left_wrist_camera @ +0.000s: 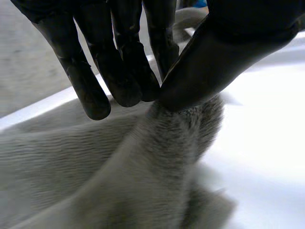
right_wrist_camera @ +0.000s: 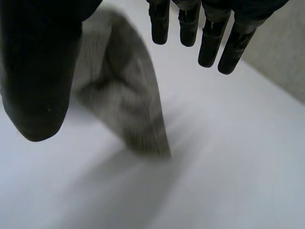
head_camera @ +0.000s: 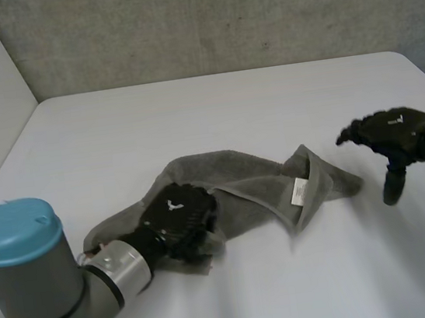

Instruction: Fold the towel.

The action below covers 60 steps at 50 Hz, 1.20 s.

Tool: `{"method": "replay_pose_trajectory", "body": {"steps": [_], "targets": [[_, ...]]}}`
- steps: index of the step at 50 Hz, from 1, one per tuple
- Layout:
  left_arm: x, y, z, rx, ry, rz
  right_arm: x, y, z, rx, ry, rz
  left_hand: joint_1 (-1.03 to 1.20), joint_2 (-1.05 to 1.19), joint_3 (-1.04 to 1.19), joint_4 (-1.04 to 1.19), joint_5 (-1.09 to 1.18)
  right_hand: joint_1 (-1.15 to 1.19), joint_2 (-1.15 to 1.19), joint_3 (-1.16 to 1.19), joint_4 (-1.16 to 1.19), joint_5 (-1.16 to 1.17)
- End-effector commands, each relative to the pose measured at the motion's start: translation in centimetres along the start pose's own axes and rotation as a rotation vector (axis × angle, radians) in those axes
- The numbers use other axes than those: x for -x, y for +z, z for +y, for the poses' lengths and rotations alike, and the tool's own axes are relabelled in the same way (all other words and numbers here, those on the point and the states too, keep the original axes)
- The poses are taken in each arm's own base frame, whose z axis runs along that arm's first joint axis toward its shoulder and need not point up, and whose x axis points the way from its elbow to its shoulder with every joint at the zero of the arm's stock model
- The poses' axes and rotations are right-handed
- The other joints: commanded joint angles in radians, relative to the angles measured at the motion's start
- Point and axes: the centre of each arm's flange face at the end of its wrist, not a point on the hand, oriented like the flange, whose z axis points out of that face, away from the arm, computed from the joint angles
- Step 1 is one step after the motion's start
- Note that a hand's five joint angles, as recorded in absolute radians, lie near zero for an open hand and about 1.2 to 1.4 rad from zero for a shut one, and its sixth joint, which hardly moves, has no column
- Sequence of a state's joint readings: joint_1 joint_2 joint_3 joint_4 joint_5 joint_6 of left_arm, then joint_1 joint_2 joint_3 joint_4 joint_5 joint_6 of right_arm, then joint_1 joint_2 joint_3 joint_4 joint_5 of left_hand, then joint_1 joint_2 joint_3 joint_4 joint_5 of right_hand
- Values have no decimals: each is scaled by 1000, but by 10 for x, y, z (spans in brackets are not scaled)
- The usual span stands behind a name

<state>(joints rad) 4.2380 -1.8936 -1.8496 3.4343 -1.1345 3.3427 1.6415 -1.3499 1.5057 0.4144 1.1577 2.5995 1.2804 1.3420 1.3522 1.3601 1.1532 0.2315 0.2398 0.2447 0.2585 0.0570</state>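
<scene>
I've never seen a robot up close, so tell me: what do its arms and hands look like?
The left arm is a thick grey tube with a light-blue cap on its joint and a silvery ring at the wrist. The left hand and the right hand are black, with rounded fingertips and a small white mark on the back.

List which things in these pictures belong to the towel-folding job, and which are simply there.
Part of the job:
- towel, grey, crumpled on the table
- left robot hand, pinching the towel between thumb and fingers
- right robot hand, open, beside the towel's end, holding nothing

Simply there:
- table, white
- wall, grey, behind the table
</scene>
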Motion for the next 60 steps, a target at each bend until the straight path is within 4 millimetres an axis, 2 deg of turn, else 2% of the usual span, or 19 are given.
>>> {"method": "replay_pose_trajectory", "body": {"steps": [1, 5, 7, 10, 12, 15, 27, 36, 39, 41, 42, 43, 44, 46, 52, 55, 57, 59, 60], "targets": [[28, -9, -2, 5, 10, -114, 37, -26, -36, -207, 62, -15, 116, 54, 44, 36, 68, -57, -65, -70, -84, -57], [34, -15, -2, 4, 3, -138, 55, -30, -40, -259, 43, -15, 116, 54, 44, 36, 68, -57, -65, -70, -84, -57], [37, -17, -1, 5, -1, -151, 79, -30, -36, -280, 5, -34, 116, 54, 44, 36, 68, -57, -65, -70, -84, -57], [40, -21, 3, 13, -10, -167, 92, -29, -32, -286, -14, -45, -94, -156, -166, -174, -141, -57, -65, -70, -84, -57], [42, -22, 5, 19, -15, -172, 113, -18, -18, -268, -58, -66, -179, -241, -251, -259, -227, -57, -65, -70, -84, -57], [42, -21, 8, 29, -21, -174, 128, -7, -1, -230, -133, -71, -315, -377, -387, -395, -362, -57, -65, -70, -84, -57], [47, -16, 14, 30, -23, -183, 143, 7, 49, -96, -499, -106, -395, -456, -466, -474, -442, -57, -65, -70, -84, -57], [49, -11, 19, 27, -35, -183, 142, 19, 45, -193, -530, -41, -515, -577, -587, -595, -562, -6, -14, -19, -33, -6], [50, -9, 19, 11, -25, -181, 140, 23, 42, -236, -524, -13, -577, -638, -648, -656, -624, 156, 148, 143, 129, 156], [51, -7, 19, -4, -18, -180, 140, 25, 39, -271, -525, 6, -641, -702, -713, -721, -688, 451, 443, 438, 424, 451], [51, -7, 19, -4, -18, -180, 140, 25, 39, -271, -525, 7, -641, -703, -713, -721, -689, 452, 444, 439, 425, 452], [51, -6, 21, 0, -17, -177, 140, 27, 40, -278, -524, 10, -667, -729, -739, -747, -715, 656, 648, 643, 629, 656], [50, -5, 24, 8, -18, -172, 140, 27, 40, -278, -524, 10, -691, -753, -763, -771, -738, 658, 650, 645, 631, 658], [49, -4, 25, 13, -17, -168, 141, 32, 44, -277, -516, 2, -691, -753, -763, -771, -738, 1162, 1154, 1149, 1135, 1162], [47, -2, 33, 36, -25, -158, 139, 32, 38, -281, -473, 7, -715, -776, -786, -794, -762, 1165, 1156, 1152, 1138, 1165], [46, -1, 35, 43, -26, -155, 122, 32, 23, -304, -380, 46, -715, -776, -786, -794, -762, 1165, 1156, 1152, 1138, 1165], [47, 0, 35, 41, -23, -157, 81, 15, -9, -370, -252, 151, -715, -776, -786, -794, -762, 1165, 1156, 1152, 1138, 1165], [48, 1, 34, 37, -21, -158, 63, 4, -24, -408, -184, 185, -718, -779, -789, -797, -765, 1165, 1156, 1152, 1138, 1165], [48, 1, 33, 32, -19, -158, 63, 4, -24, -409, -183, 185, -715, -776, -786, -794, -762, 1165, 1156, 1152, 1138, 1165]]}}
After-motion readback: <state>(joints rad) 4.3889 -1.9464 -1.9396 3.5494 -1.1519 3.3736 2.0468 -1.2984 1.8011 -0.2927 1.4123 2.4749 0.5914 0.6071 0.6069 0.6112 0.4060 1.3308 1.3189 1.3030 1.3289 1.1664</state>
